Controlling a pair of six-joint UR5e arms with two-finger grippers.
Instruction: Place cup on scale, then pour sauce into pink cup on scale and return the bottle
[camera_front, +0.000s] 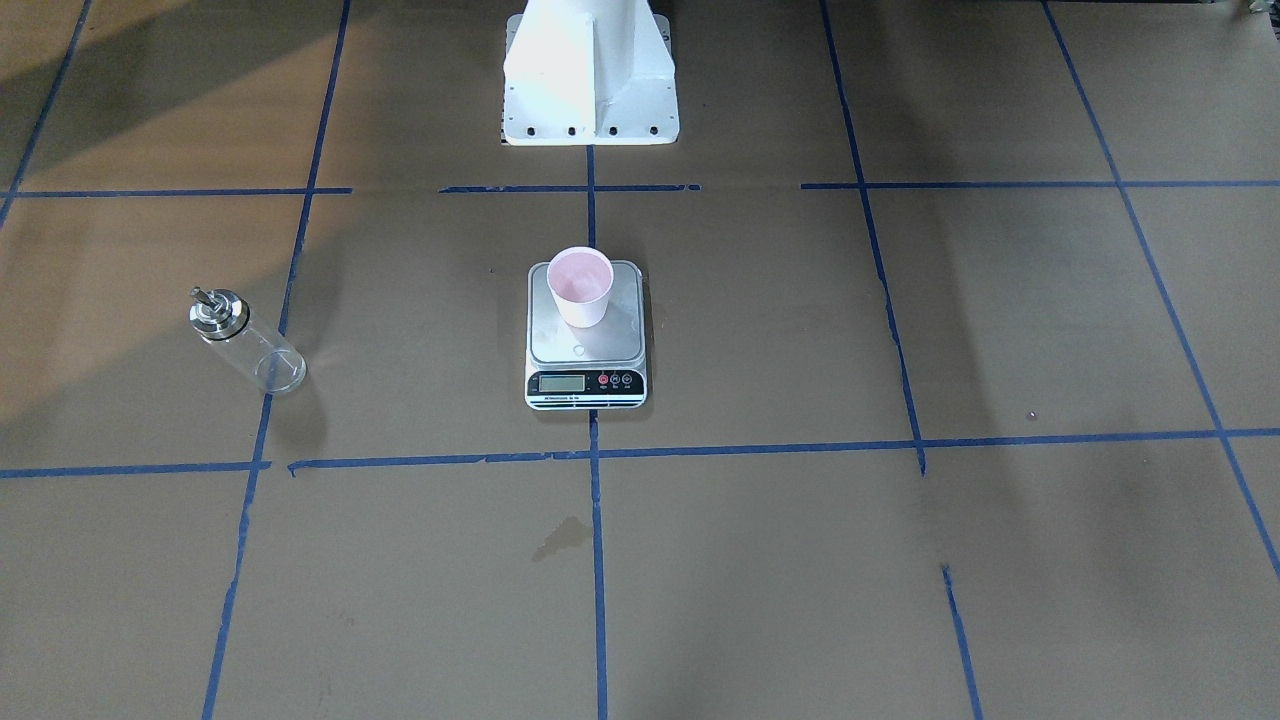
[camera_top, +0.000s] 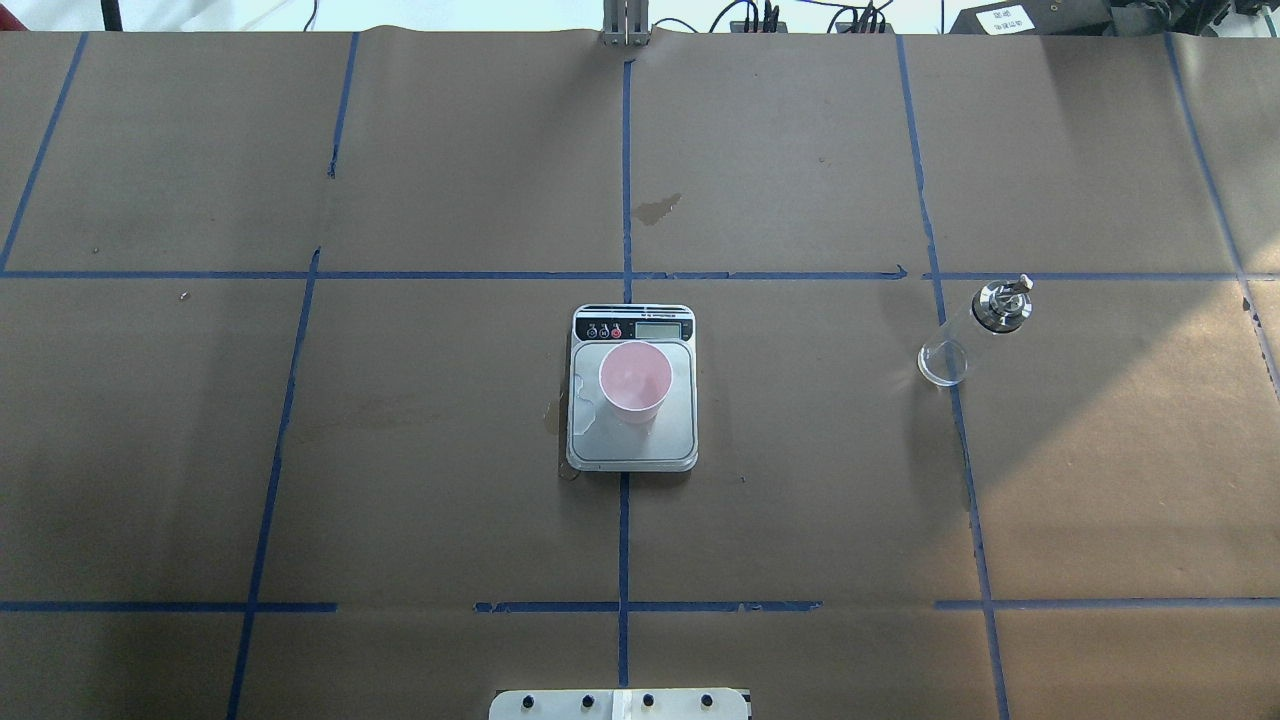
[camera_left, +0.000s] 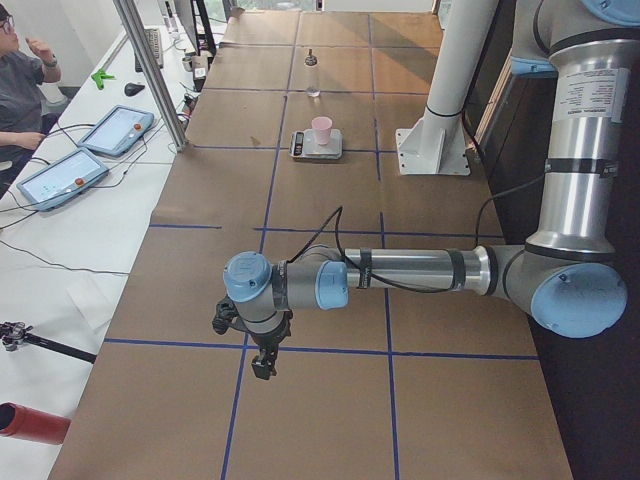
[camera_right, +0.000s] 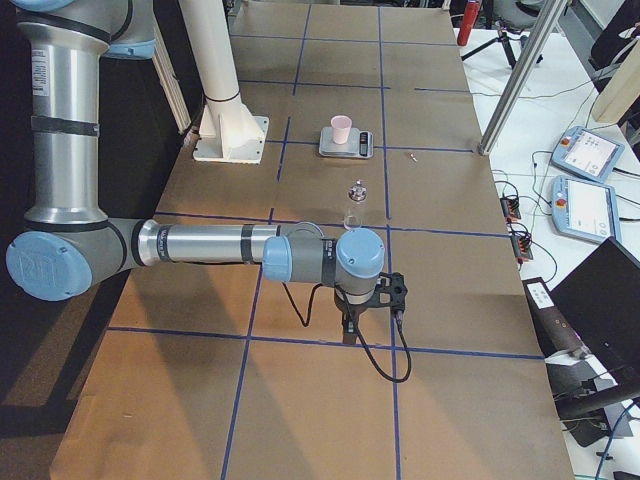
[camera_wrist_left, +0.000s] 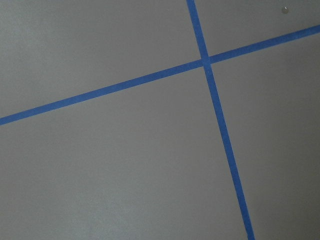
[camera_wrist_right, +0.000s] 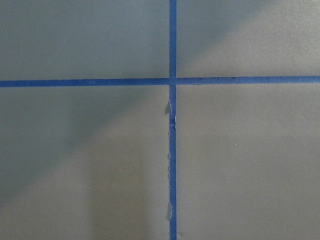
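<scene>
Cup (camera_front: 580, 285) placement looks done: the pale pink cup stands upright on the steel platform of the kitchen scale (camera_front: 600, 345), at the centre of the front-facing frame. The glass bottle (camera_front: 245, 340) stands free on the desk (camera_front: 900, 560) at the left middle of that frame, well apart from the scale, with nothing touching it. No liquid shows in its clear body. Whether the cup holds sauce is too faint to tell, so the pour cannot be confirmed.

The left tool (camera_left: 263, 365) hangs well above the desk in the lower middle of the left side view. The right tool (camera_right: 349, 328) does likewise in the right side view, and both are far from cup and bottle. I cannot tell whether either is spread or pressed together. The wrist views show only brown paper and blue tape lines (camera_wrist_left: 205, 62).

My judgement: either the pour is left to do, or all is finished and the bottle returned.
</scene>
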